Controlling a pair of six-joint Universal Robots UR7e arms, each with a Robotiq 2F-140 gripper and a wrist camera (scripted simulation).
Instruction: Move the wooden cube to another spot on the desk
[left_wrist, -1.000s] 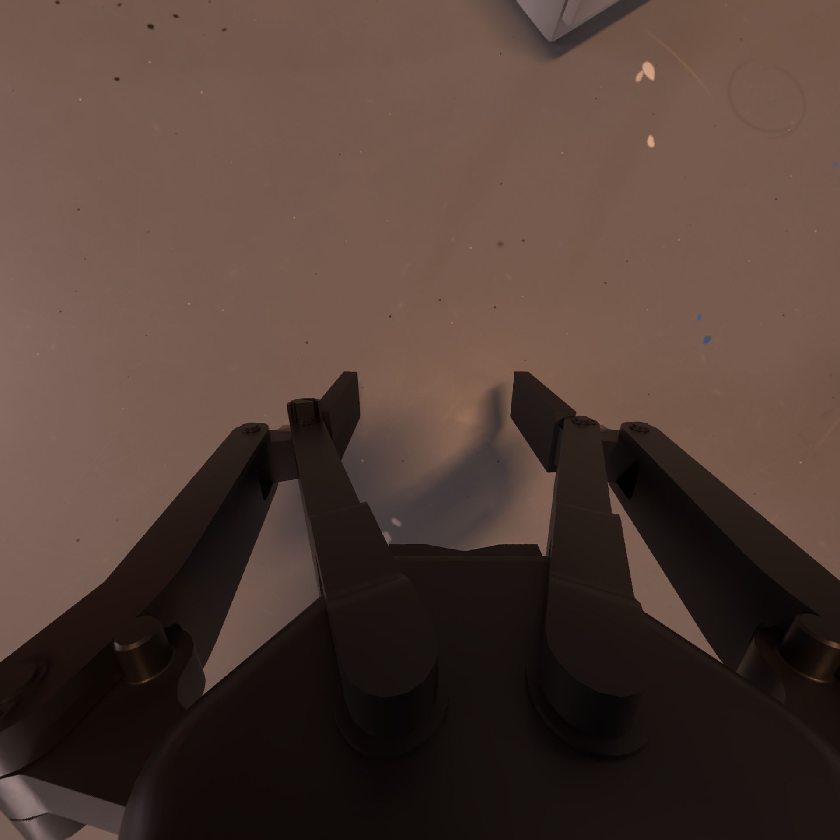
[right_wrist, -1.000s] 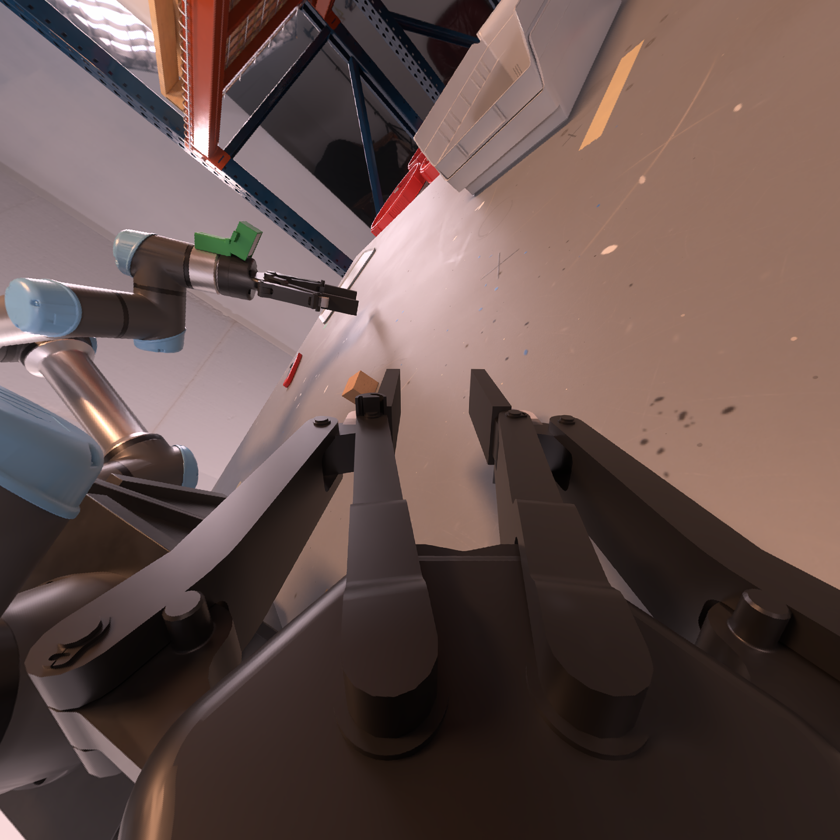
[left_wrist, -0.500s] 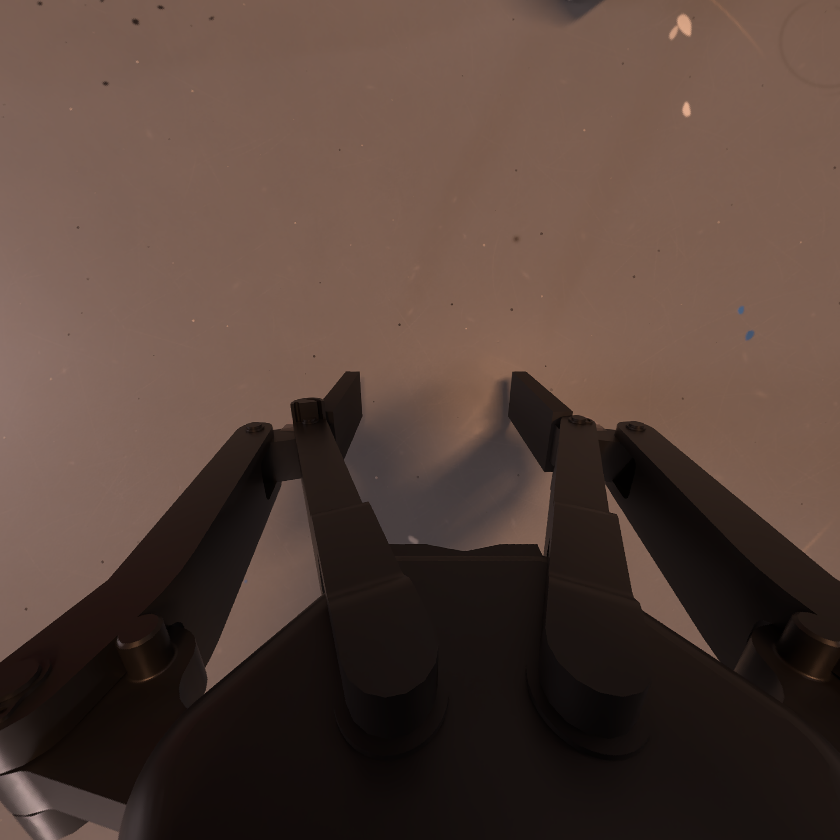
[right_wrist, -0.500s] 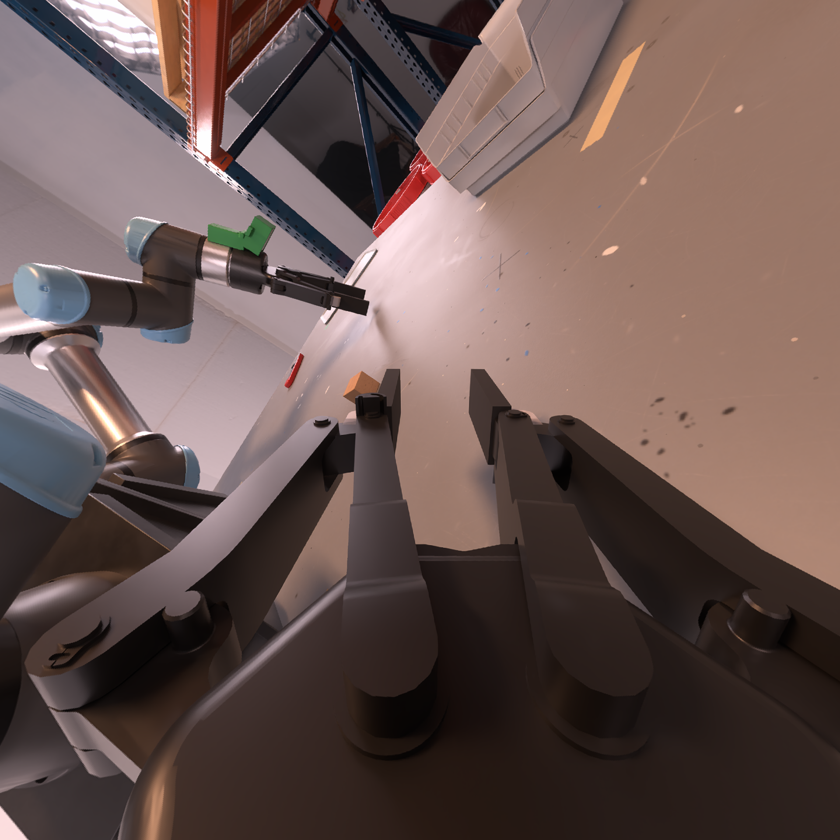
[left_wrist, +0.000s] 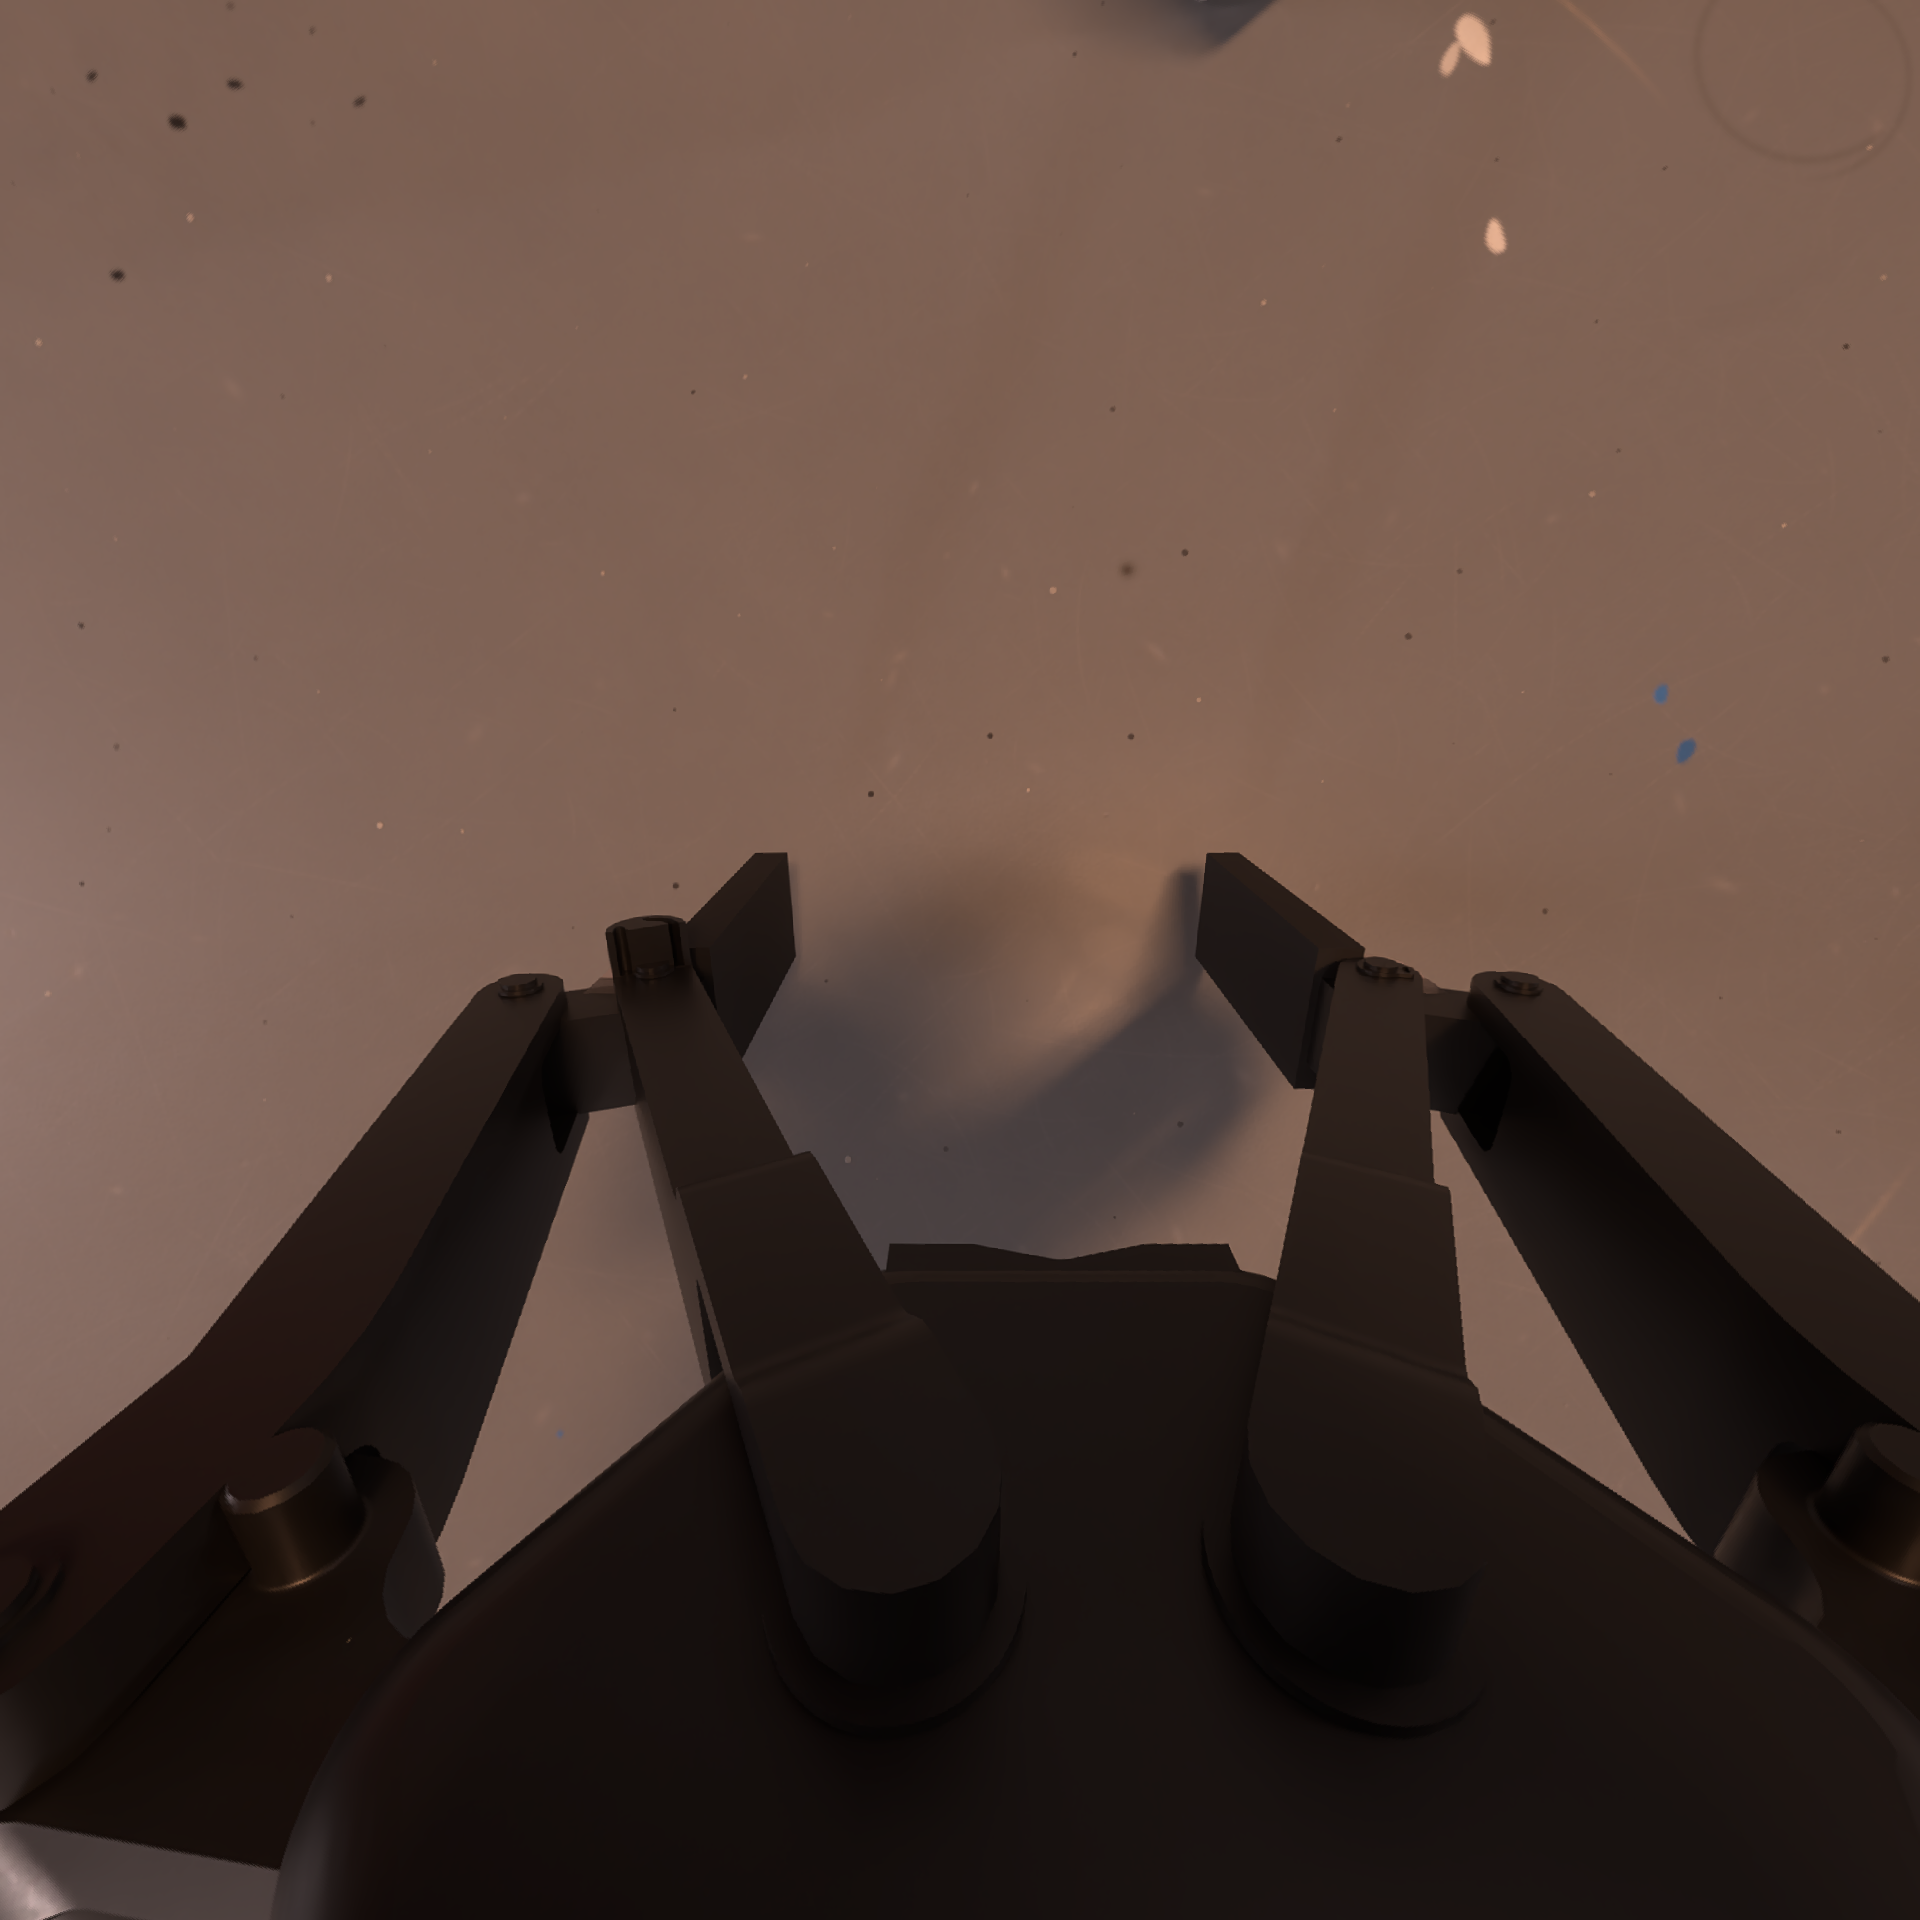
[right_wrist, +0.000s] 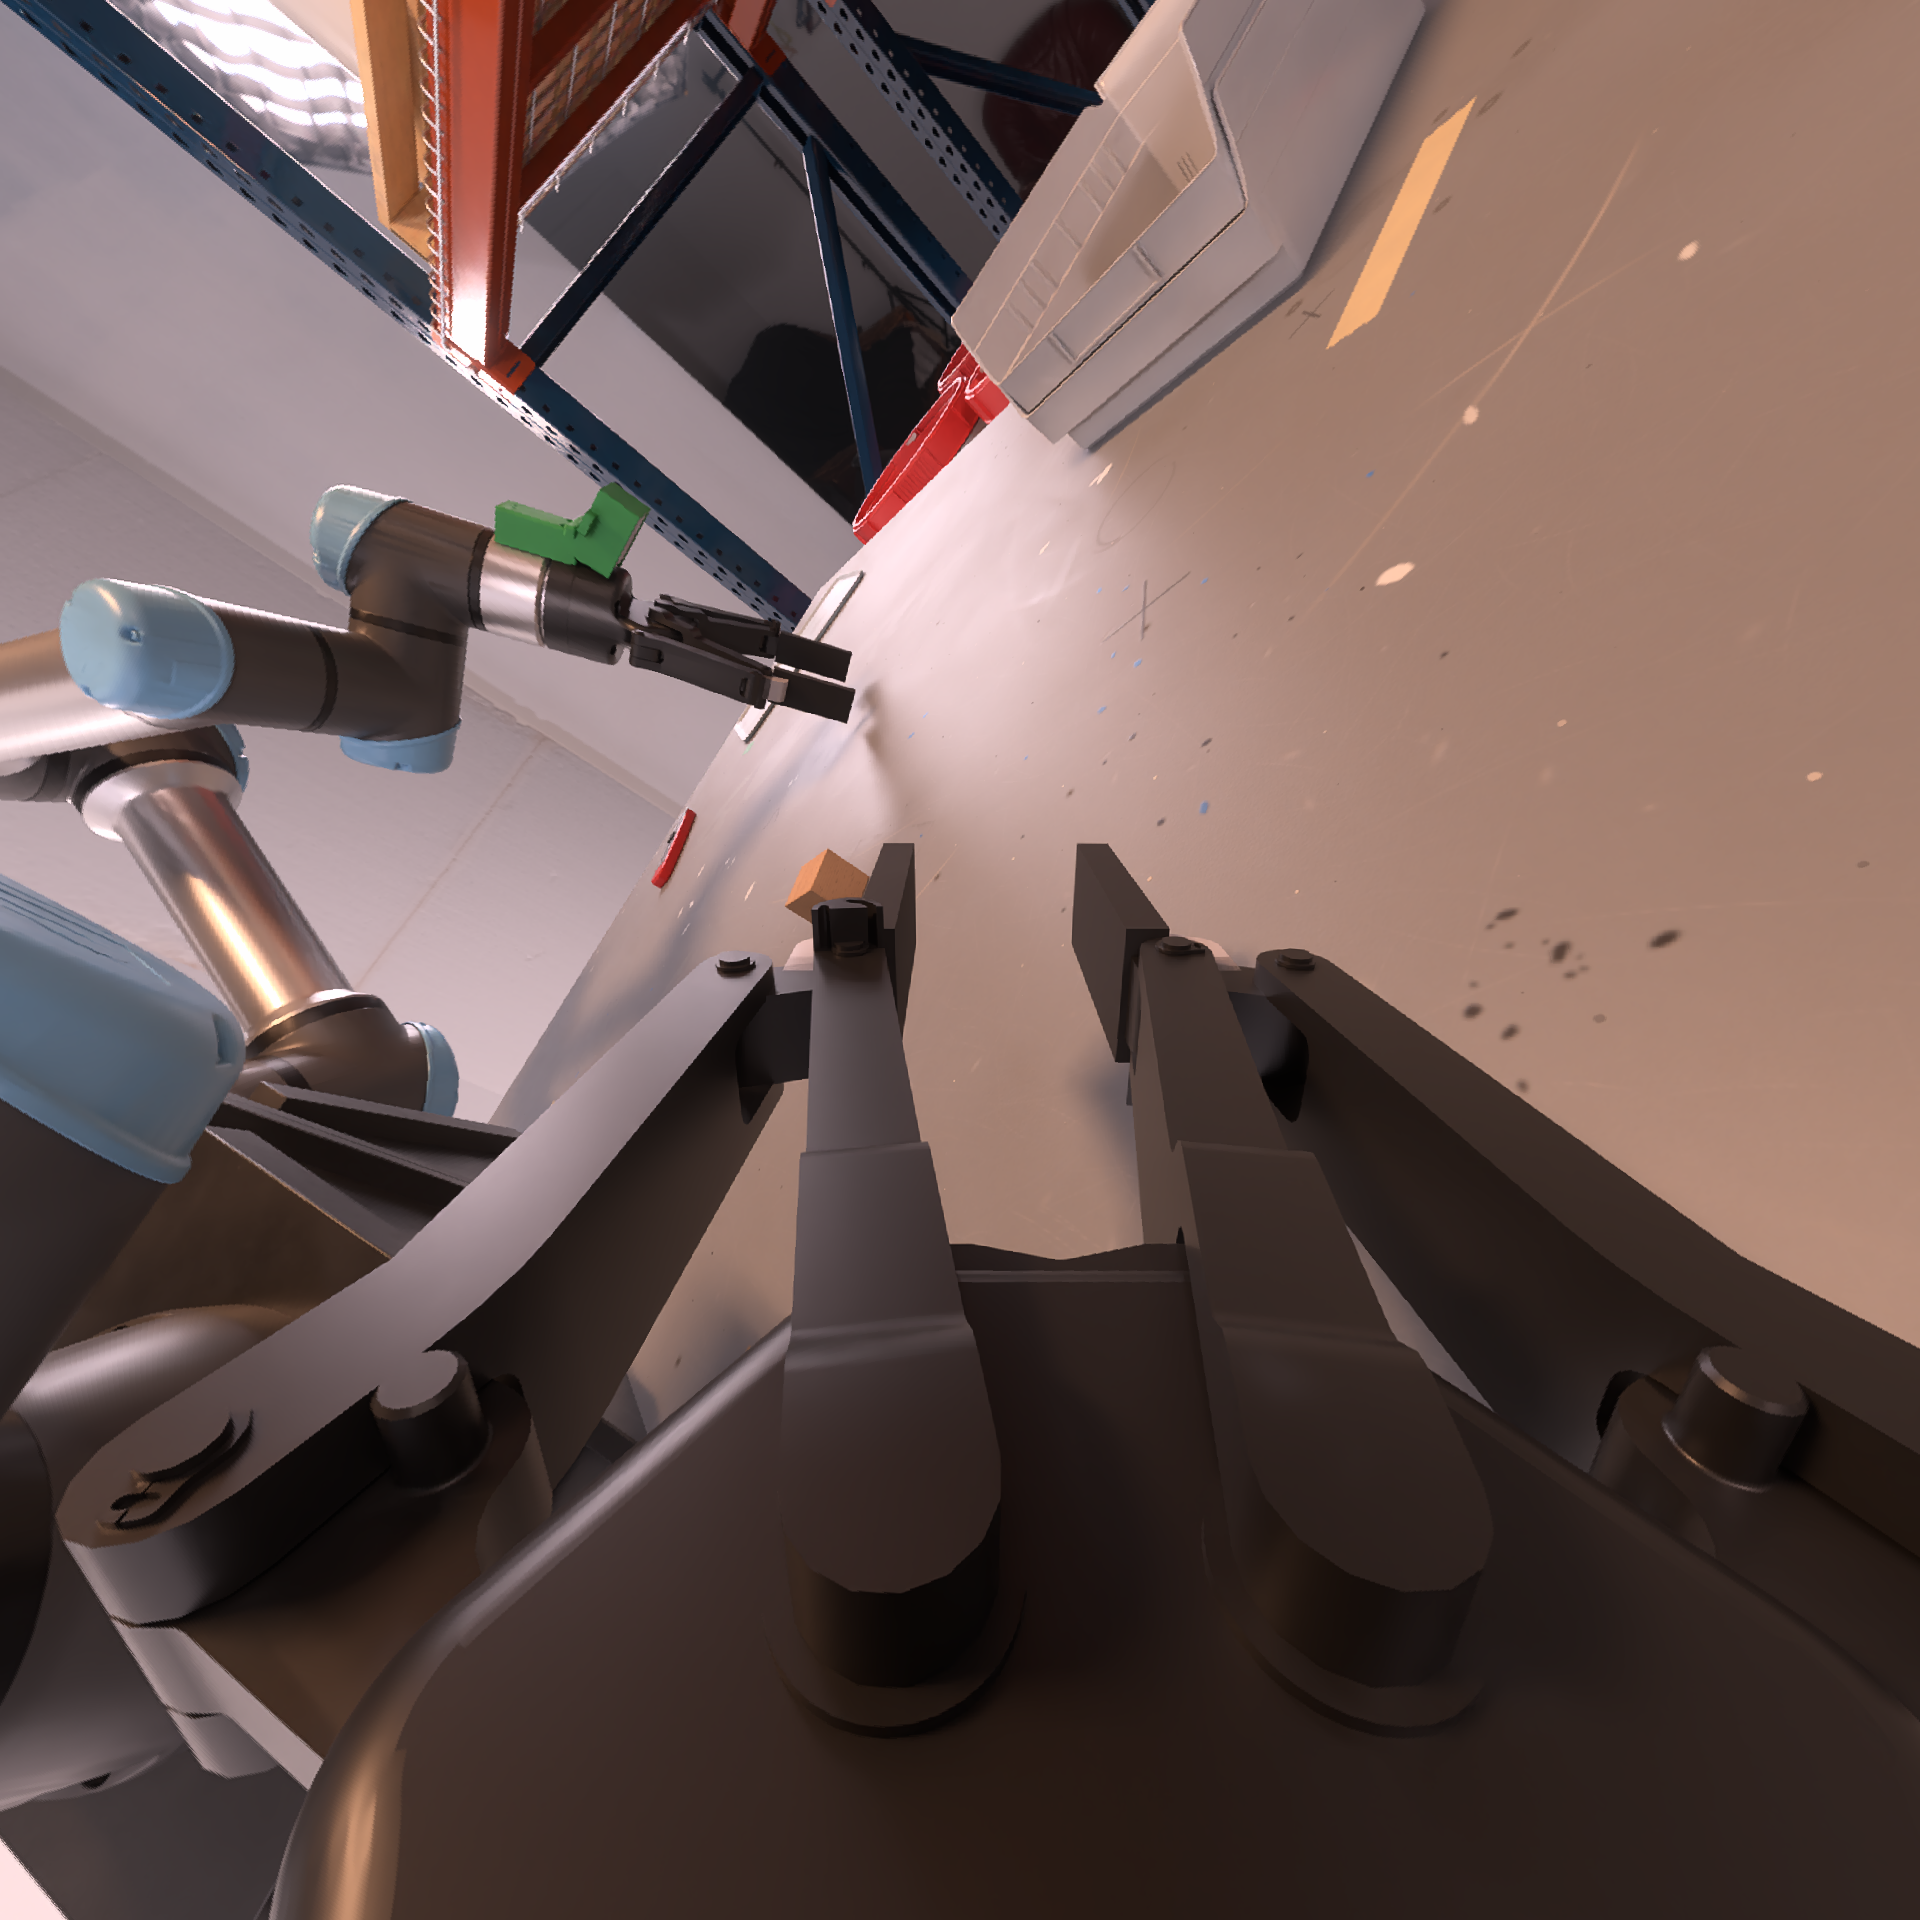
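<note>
The wooden cube (right_wrist: 826, 881) is small and light brown. It sits on the desk (right_wrist: 1455, 727) just beyond my right gripper's left fingertip, which hides its lower edge. My right gripper (right_wrist: 992, 873) is close over the desk, jaws a narrow gap apart with nothing between them. My left gripper (left_wrist: 995, 883) is wide open and empty over bare desk (left_wrist: 935, 416), casting a close shadow. In the right wrist view the left gripper (right_wrist: 831, 675) hovers past the cube, apart from it. The cube is not in the left wrist view.
A stack of white boxes (right_wrist: 1164, 229) stands at the far end of the desk, with a red object (right_wrist: 925, 457) beside it. A tan tape strip (right_wrist: 1403, 229) lies near them. A small red item (right_wrist: 675, 847) sits at the desk edge. Shelving (right_wrist: 623, 260) rises behind.
The left arm has moved toward the desk and farther along it; the white box corner has slid almost out of its view. Its jaws have widened slightly. The right gripper has not moved.
</note>
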